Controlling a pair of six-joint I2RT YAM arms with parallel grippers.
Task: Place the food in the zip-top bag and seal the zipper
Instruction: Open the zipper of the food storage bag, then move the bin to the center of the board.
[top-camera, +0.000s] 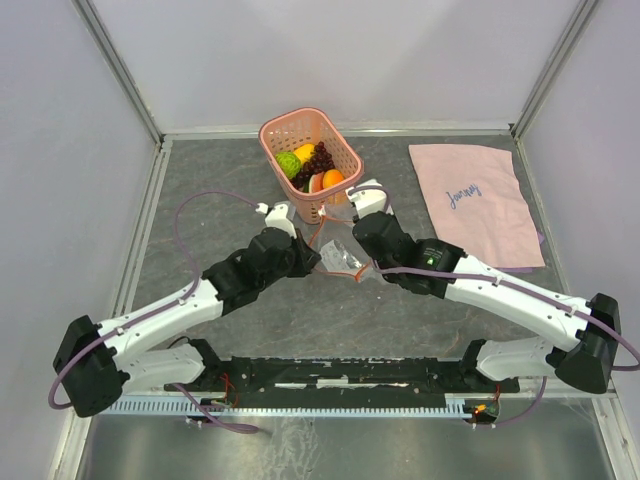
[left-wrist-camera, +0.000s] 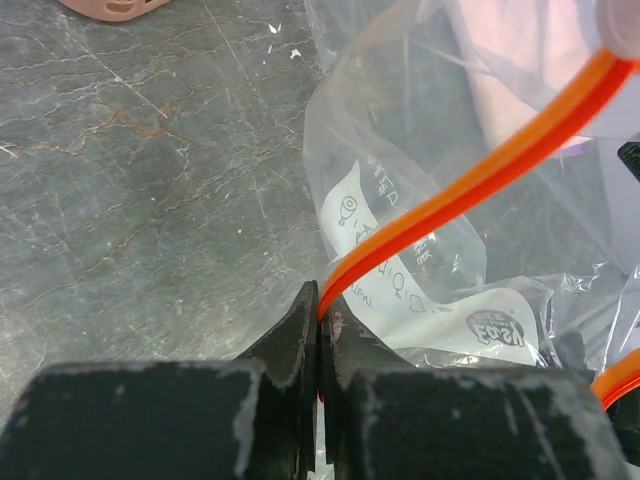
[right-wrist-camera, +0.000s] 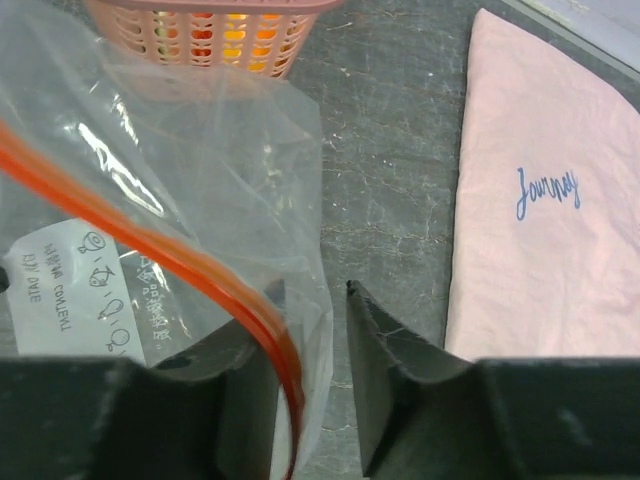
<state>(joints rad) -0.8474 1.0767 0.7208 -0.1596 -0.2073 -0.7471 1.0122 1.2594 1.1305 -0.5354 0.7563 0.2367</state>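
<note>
My top camera sat above and behind the near edge, looking down over the whole grey marbled worktop (top-camera: 330, 320) to its far edge. Both wrist cameras hung very close near the middle, facing the far edge. They shared the clear crinkly plastic bag (left-wrist-camera: 400, 120), its red-orange strip (left-wrist-camera: 470, 178) and the pink slotted plastic basket (right-wrist-camera: 200, 30).

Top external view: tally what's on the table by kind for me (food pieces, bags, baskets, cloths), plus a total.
Food pieces: 5 visible: green piece, yellow fruit, grape bunch, orange fruit, red-white slice, all in the basket
Bags: 1, the zip-top bag
Baskets: 1
Cloths: 1, the pink cloth
Total: 8
</note>
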